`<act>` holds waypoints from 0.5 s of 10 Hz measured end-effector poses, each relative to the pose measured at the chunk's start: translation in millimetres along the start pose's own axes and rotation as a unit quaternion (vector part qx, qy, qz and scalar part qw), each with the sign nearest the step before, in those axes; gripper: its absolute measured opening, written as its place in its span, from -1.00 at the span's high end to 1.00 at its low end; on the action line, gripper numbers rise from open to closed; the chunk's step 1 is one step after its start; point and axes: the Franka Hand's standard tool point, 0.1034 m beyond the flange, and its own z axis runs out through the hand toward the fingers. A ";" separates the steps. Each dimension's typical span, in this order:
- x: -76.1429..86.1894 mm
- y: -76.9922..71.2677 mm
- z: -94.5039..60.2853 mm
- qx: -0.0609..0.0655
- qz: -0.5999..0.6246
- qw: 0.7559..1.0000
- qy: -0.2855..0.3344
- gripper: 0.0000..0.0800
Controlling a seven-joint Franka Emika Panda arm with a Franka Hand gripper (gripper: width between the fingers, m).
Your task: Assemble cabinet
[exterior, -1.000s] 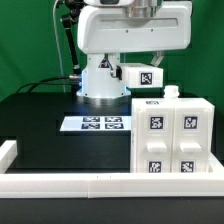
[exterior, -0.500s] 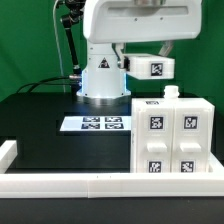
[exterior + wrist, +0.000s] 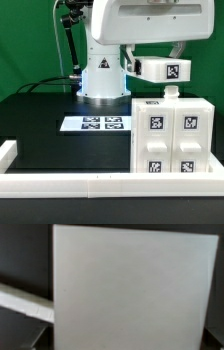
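The cabinet (image 3: pixel 172 140) is a white box at the exterior view's right, with two tall tagged door panels on its front, a tag on its top and a small white stub (image 3: pixel 170 92) there. My gripper (image 3: pixel 156 62) is shut on a white tagged block (image 3: pixel 160 71) and holds it in the air just above the cabinet's top, clear of it. In the wrist view the held block's flat white face (image 3: pixel 130 291) fills most of the picture and hides the fingertips.
The marker board (image 3: pixel 95 123) lies on the black table left of the cabinet. A long low white border rail (image 3: pixel 70 183) runs along the front edge and shows in the wrist view (image 3: pixel 25 303). The arm's base (image 3: pixel 100 82) stands behind.
My gripper has carried the white tagged block up and toward the exterior view's right, from beside the arm's base to above the cabinet's top. The cabinet has not moved.
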 end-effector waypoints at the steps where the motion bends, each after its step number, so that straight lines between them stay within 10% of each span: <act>1: -0.6 0.0 1.4 0.000 0.000 1.000 -0.001 -0.41; 5: 21.5 -10.4 4.4 0.001 -0.012 1.000 -0.006 -0.41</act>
